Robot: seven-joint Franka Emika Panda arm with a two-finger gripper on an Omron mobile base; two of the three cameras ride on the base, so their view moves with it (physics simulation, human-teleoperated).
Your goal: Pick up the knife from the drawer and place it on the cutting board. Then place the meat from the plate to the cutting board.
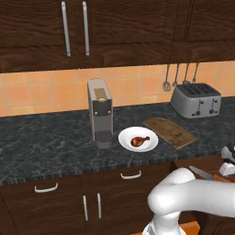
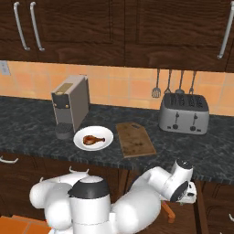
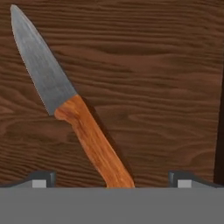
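- Left base view: I see the plate [image 1: 138, 139] near the tabletop's [image 1: 46, 147] front edge, just right of the coffee machine [image 1: 100, 112], with the meat [image 1: 139, 141] lying on it. The cutting board [image 1: 170, 132] lies just right of the plate, in front of the toaster [image 1: 196, 100]. A blade tip of the knife [image 1: 200, 172] shows low at right, below the tabletop's front edge.
- Right base view: same layout; my arm reaches down below the front edge, right of the board.
- Hand view: the knife lies on the drawer's wooden floor [image 3: 153, 65], blade toward the upper left, orange-brown handle running down between the tips of the claw [image 3: 112, 178]. Claw spread wide, clamped on nothing.
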